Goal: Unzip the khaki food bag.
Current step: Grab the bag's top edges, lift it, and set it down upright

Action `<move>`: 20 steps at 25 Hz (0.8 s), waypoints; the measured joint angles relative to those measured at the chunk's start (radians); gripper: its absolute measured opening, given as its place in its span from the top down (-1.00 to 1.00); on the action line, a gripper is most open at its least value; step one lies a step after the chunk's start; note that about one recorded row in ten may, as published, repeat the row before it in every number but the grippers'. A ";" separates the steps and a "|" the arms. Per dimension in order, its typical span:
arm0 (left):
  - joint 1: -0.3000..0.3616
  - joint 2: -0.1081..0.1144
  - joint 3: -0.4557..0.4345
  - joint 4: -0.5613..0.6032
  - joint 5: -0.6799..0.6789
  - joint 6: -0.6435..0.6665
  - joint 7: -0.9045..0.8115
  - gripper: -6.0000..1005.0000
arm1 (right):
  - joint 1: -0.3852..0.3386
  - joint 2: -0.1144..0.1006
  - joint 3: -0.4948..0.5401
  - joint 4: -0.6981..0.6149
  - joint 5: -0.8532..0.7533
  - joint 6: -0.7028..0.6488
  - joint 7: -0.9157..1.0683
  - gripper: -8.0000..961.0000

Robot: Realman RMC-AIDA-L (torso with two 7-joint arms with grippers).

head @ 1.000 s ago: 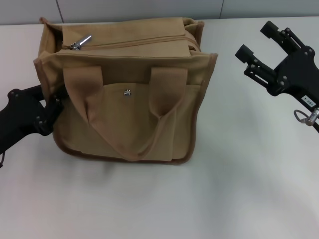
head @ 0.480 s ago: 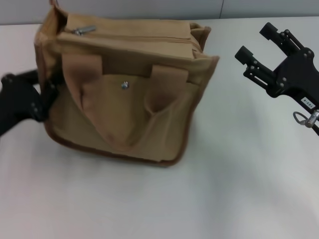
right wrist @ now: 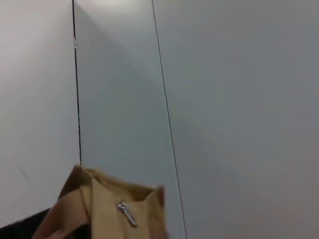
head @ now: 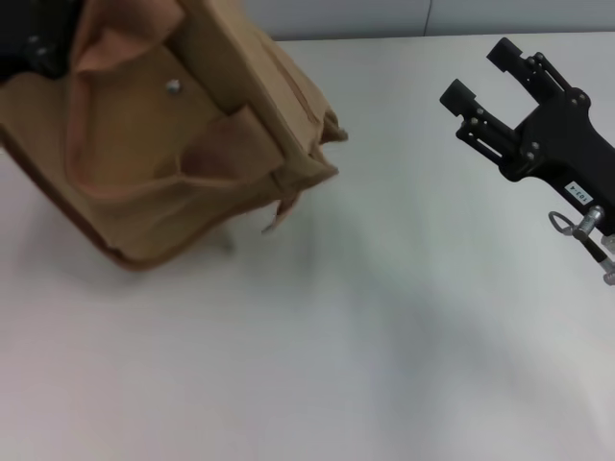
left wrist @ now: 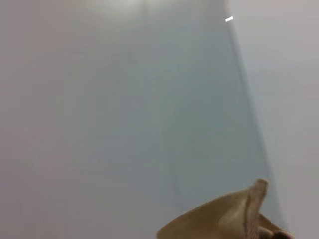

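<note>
White table (head: 365, 336) fills most of the room in front of the robot, with a pale grey wall (head: 336, 14) behind it. One bag is held up over it by the left gripper, the khaki food bag (head: 154, 182). It is over the far left corner of the table, tipped up and leaning hard. Its front faces up at us, and its top edge points away to the far right. The long side runs from the far left to the near right.

I count two wide handles (head: 216, 154) on the front and one small silver snap (head: 173, 86) between them. The top of the bag is cut off by the picture edge from the head. From the right wrist, one metal zipper pull (right wrist: 125, 213) shows on the top of the bag.

Two arms are here. The left gripper (head: 34, 43) is only a dark shape at the far left corner, right against the bag, and its fingers are nearly closed, holding it. The right gripper (head: 485, 82) hangs over the table on the right, well apart from the bag, with its two fingers spread wide and nothing between them.
</note>
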 joint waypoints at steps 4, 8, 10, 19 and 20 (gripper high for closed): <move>-0.007 -0.002 0.130 -0.073 -0.018 0.015 0.066 0.83 | -0.004 0.001 0.000 0.011 0.000 0.008 -0.006 -0.68; -0.003 -0.004 0.268 -0.229 -0.024 -0.028 0.270 0.83 | -0.020 0.002 -0.001 0.023 0.000 0.013 -0.073 -0.68; -0.005 -0.006 0.308 -0.292 -0.024 -0.044 0.347 0.83 | -0.029 0.002 -0.001 0.031 0.000 0.014 -0.137 -0.68; -0.033 -0.007 0.327 -0.351 -0.040 0.018 0.385 0.83 | -0.035 0.002 0.010 0.084 0.000 0.014 -0.371 -0.68; -0.036 -0.007 0.327 -0.351 -0.044 0.026 0.384 0.83 | -0.033 0.002 0.010 0.096 0.000 0.014 -0.406 -0.68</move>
